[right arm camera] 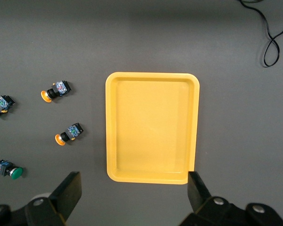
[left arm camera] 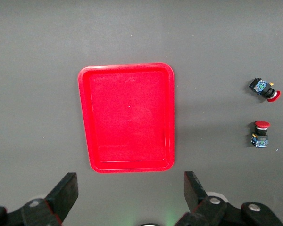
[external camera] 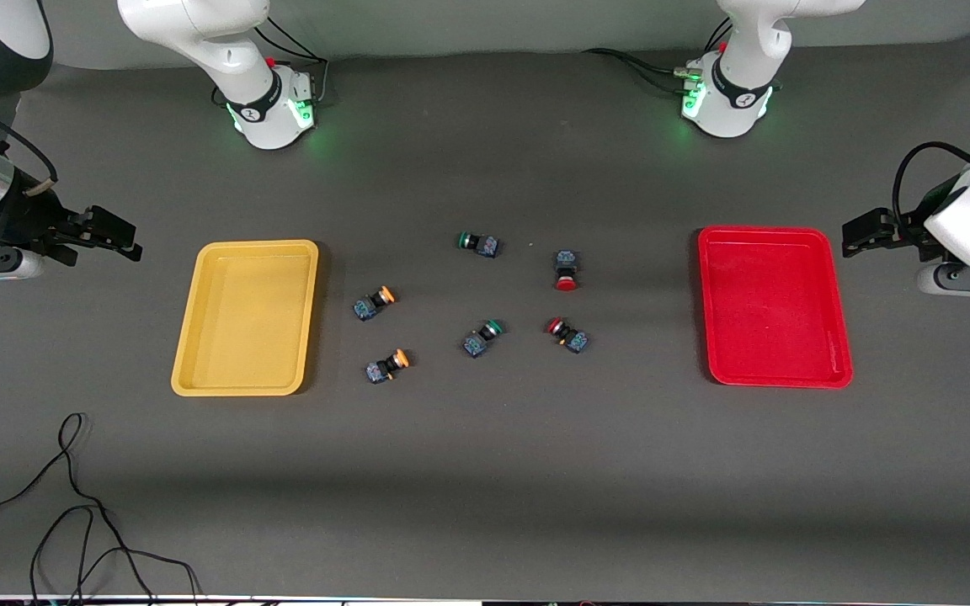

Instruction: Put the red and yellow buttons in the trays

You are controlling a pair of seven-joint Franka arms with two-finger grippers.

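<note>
The yellow tray [external camera: 247, 320] lies empty toward the right arm's end of the table, and the red tray [external camera: 774, 307] lies empty toward the left arm's end. Between them lie two yellow-capped buttons [external camera: 374, 303] [external camera: 387, 365] near the yellow tray and two red-capped buttons [external camera: 567, 271] [external camera: 567, 334] nearer the red tray. My right gripper [external camera: 125, 238] hovers open and empty over the bare table outside the yellow tray [right arm camera: 151, 127]. My left gripper [external camera: 851, 237] hovers open and empty outside the red tray [left arm camera: 127, 117]. The red buttons [left arm camera: 265, 89] [left arm camera: 260, 134] show in the left wrist view, the yellow ones [right arm camera: 54, 91] [right arm camera: 69, 133] in the right.
Two green-capped buttons [external camera: 478, 243] [external camera: 482, 337] lie among the others in the middle. A loose black cable [external camera: 72, 505] curls on the table near the front camera at the right arm's end. The arm bases [external camera: 270, 109] [external camera: 725, 105] stand farthest from the camera.
</note>
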